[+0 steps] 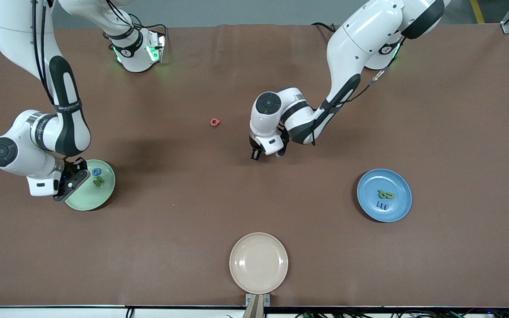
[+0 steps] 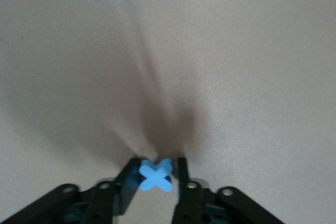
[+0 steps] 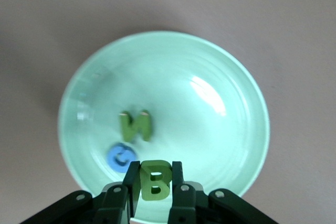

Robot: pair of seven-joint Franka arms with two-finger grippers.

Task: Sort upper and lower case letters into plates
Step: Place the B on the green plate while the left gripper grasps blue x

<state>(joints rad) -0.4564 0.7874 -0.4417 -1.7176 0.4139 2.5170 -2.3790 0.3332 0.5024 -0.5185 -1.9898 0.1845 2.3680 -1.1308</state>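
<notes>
My left gripper (image 1: 268, 153) (image 2: 156, 169) is down at the table's middle, shut on a small blue letter x (image 2: 156, 174). Over the pale green plate (image 1: 100, 196) (image 3: 210, 129), my right gripper (image 1: 72, 183) (image 3: 155, 174) is shut on a green letter B (image 3: 155, 180). In that plate lie a blue G (image 1: 96, 171) (image 3: 121, 157) and a green N (image 1: 99, 181) (image 3: 136, 125). The blue plate (image 1: 396, 185), toward the left arm's end, holds a green letter (image 1: 386, 194) and a blue letter (image 1: 381, 205). A red letter (image 1: 214, 122) lies on the table beside the left gripper.
A cream-beige plate (image 1: 259, 263) with nothing in it sits near the table edge closest to the front camera. The brown tabletop (image 1: 184, 212) stretches bare between the three plates.
</notes>
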